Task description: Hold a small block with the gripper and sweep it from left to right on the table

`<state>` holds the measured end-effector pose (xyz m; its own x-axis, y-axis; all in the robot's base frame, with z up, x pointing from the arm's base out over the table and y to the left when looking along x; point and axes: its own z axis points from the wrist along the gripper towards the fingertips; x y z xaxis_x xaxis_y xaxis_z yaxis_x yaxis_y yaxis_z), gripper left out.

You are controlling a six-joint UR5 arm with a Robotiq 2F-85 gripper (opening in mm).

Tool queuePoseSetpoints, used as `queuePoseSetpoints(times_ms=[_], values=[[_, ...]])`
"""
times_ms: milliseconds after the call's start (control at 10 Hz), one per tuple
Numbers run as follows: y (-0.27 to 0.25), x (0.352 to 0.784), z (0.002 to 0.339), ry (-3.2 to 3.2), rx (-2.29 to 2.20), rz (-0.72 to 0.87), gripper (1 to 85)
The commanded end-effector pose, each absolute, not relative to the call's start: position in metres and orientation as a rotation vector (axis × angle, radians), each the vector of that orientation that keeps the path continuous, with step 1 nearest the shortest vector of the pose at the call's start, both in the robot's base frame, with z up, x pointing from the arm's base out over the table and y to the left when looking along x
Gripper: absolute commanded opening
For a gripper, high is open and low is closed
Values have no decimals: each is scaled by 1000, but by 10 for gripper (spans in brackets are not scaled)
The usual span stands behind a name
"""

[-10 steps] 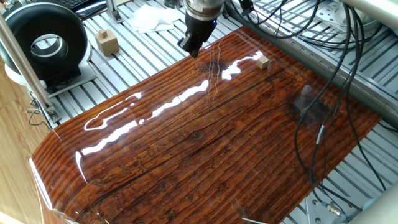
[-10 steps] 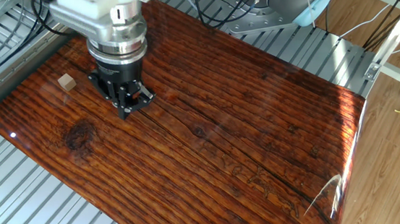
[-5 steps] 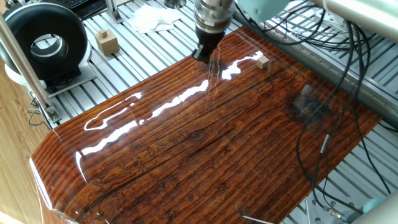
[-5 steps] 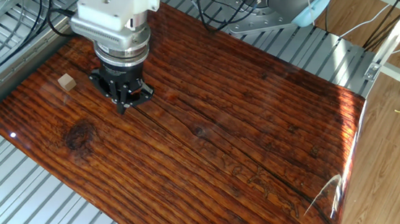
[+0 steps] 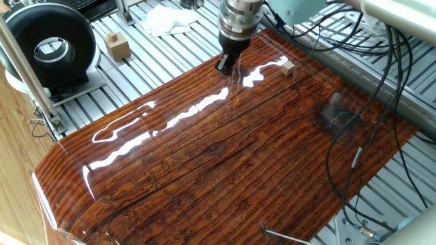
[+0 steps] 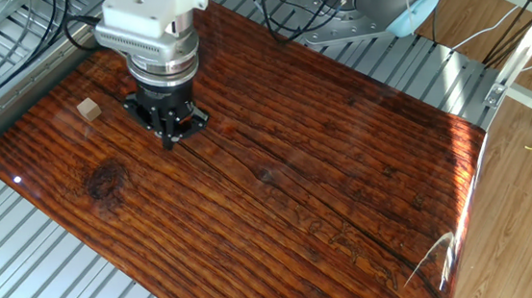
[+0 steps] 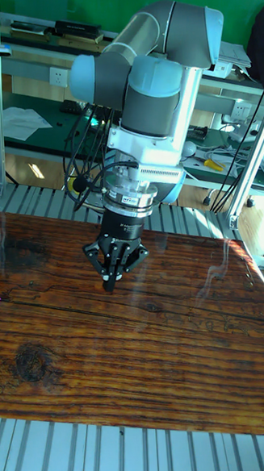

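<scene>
Ribbed aluminium frame [image 5: 170,47] surrounds the glossy reddish-brown desk [image 5: 225,156]. Over its far edge the claw [image 6: 171,136] points straight down, fingers clenched together, grasping nothing. Right of it in one fixed view, apart, the small block [image 5: 287,67] lies flat, no long axis.

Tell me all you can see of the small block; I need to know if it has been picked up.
The small block is a tiny pale beige cube, wood by its look, with plain faces. It sits flat on the glossy reddish-brown table near one edge, unheld. Only the table touches it. The claw stands apart from it, low over the board. In the tall fixed view the block is out of frame.
</scene>
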<state>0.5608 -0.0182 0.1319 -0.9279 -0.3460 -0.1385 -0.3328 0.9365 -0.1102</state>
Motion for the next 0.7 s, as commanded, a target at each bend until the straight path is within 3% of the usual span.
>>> queuePoseSetpoints(times_ms=[0, 600], values=[[-17, 537, 138, 3054, -494, -109, 10], [-17, 526, 137, 3110, -405, -90, 10]])
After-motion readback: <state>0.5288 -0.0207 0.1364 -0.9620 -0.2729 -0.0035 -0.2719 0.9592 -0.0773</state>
